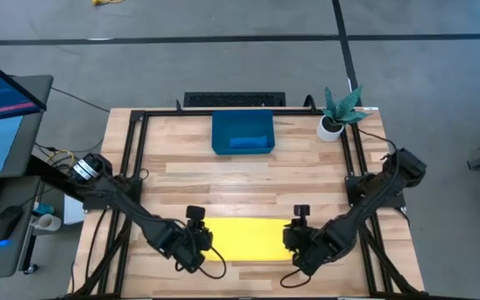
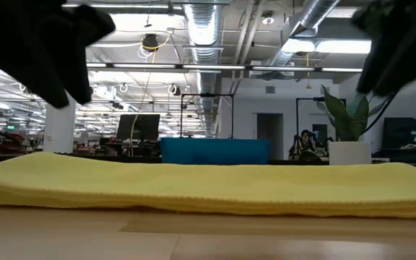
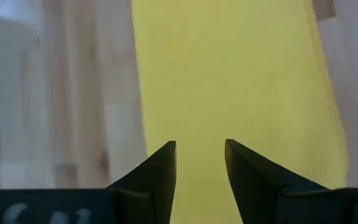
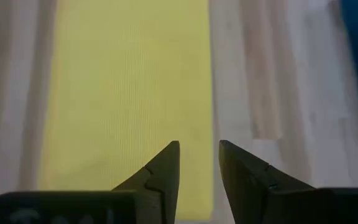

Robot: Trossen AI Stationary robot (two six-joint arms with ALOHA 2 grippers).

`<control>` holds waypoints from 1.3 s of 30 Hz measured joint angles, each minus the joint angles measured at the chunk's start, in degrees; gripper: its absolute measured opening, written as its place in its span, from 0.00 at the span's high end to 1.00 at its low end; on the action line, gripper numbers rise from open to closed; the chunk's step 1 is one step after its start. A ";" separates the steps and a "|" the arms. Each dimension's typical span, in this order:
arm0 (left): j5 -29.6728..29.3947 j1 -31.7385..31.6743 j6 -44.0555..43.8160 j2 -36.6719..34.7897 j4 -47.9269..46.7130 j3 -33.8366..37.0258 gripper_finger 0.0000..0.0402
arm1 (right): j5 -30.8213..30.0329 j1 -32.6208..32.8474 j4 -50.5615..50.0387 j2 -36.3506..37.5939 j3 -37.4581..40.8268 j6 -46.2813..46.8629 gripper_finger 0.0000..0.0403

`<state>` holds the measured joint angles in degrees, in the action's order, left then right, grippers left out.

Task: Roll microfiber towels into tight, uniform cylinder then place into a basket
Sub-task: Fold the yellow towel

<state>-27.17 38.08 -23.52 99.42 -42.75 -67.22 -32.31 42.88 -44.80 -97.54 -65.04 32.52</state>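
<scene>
From above, the bright yellow microfiber towel (image 1: 244, 238) lies flat at the near edge, left gripper (image 1: 197, 248) and right gripper (image 1: 294, 247) at its ends, probably to start rolling, the shallow dark-blue plastic basket (image 1: 242, 133) far off holding something blue I can't identify; low view clips both arms; wrist views show each pair of fingers slightly apart, empty.

Two matte black jointed arms: left arm (image 1: 123, 200), right arm (image 1: 365, 196). Each tool (image 3: 201, 168) ends in two dark, wedge-shaped, pointed fingers (image 4: 160, 171).
</scene>
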 joint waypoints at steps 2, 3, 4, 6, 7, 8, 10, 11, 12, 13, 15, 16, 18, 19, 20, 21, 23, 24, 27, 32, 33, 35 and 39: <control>2.29 -1.25 1.25 0.02 3.97 2.00 0.68 | 2.72 -1.11 1.98 -1.08 1.08 -0.98 0.67; 3.62 -1.88 1.74 0.04 5.74 2.91 0.68 | 4.25 -1.65 3.01 -1.25 1.64 -1.06 0.67; 4.90 -2.50 2.11 0.03 7.42 3.74 0.68 | 5.48 -2.18 3.89 -1.24 2.42 -1.08 0.67; 7.04 -3.59 2.54 0.02 10.03 5.33 0.68 | 7.91 -3.57 7.40 -1.21 4.30 -1.37 0.67; 7.92 -4.12 2.74 0.03 11.23 6.16 0.68 | 9.18 -4.15 8.28 -1.22 5.11 -1.53 0.68; 8.56 -4.52 2.89 0.04 12.35 6.93 0.68 | 10.03 -4.64 8.83 -1.22 5.76 -1.60 0.68; 9.61 -5.07 2.94 0.04 13.72 8.07 0.68 | 11.51 -5.54 10.33 -1.20 6.84 -1.62 0.68; 10.10 -5.46 2.94 0.04 13.82 8.46 0.68 | 12.43 -5.97 11.27 -1.16 7.56 -1.65 0.69; 10.64 -5.73 2.88 0.04 13.82 8.81 0.68 | 13.60 -6.48 12.04 -1.16 8.38 -1.65 0.69; 10.92 -5.97 2.72 0.04 14.05 9.19 0.68 | 14.69 -6.99 12.46 -1.16 9.10 -1.65 0.70; 10.96 -6.42 2.61 0.04 14.01 9.75 0.68 | 16.07 -7.98 13.68 -1.16 10.23 -1.62 0.70; 10.95 -6.59 2.51 0.04 14.16 10.02 0.68 | 16.17 -8.46 14.20 -1.16 10.69 -1.60 0.71; 10.96 -7.01 2.38 0.04 14.12 10.64 0.68 | 16.19 -9.40 14.41 -1.16 11.68 -1.56 0.71; 11.03 -7.32 2.11 0.04 14.12 11.11 0.68 | 16.19 -9.91 14.30 -1.16 12.12 -1.47 0.72; 11.46 -7.67 1.87 0.04 14.04 11.48 0.68 | 16.20 -10.51 14.32 -1.16 12.54 -1.23 0.72; 11.62 -8.02 1.83 0.04 13.93 11.82 0.68 | 16.25 -11.13 14.34 -1.16 12.98 -1.10 0.72; 11.75 -8.81 1.83 0.04 13.88 12.30 0.68 | 16.41 -12.39 13.95 -1.16 13.63 -0.81 0.72; 11.78 -9.22 1.83 0.04 13.76 12.45 0.68 | 16.39 -13.09 13.99 -1.16 13.85 -0.77 0.72; 11.81 -10.93 1.93 0.04 13.57 13.28 0.68 | 16.37 -14.98 14.28 -0.97 14.58 -1.04 0.72; 11.91 -14.39 3.61 -0.23 14.24 14.95 0.68 | 16.07 -18.42 14.31 -0.85 15.15 -2.51 0.72; 11.86 -15.23 3.65 -0.25 14.32 15.23 0.68 | 15.85 -19.06 14.23 -0.85 15.17 -2.85 0.72; 11.81 -16.58 4.47 -0.31 14.34 15.65 0.68 | 15.73 -20.41 14.21 -0.85 15.17 -3.90 0.72; 11.37 -18.99 7.23 -0.24 14.51 15.68 0.68 | 15.34 -23.49 14.03 -0.92 15.20 -5.37 0.72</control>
<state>-15.80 19.08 -16.29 99.18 -28.24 -51.54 -16.97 19.39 -30.76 -98.45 -49.84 27.14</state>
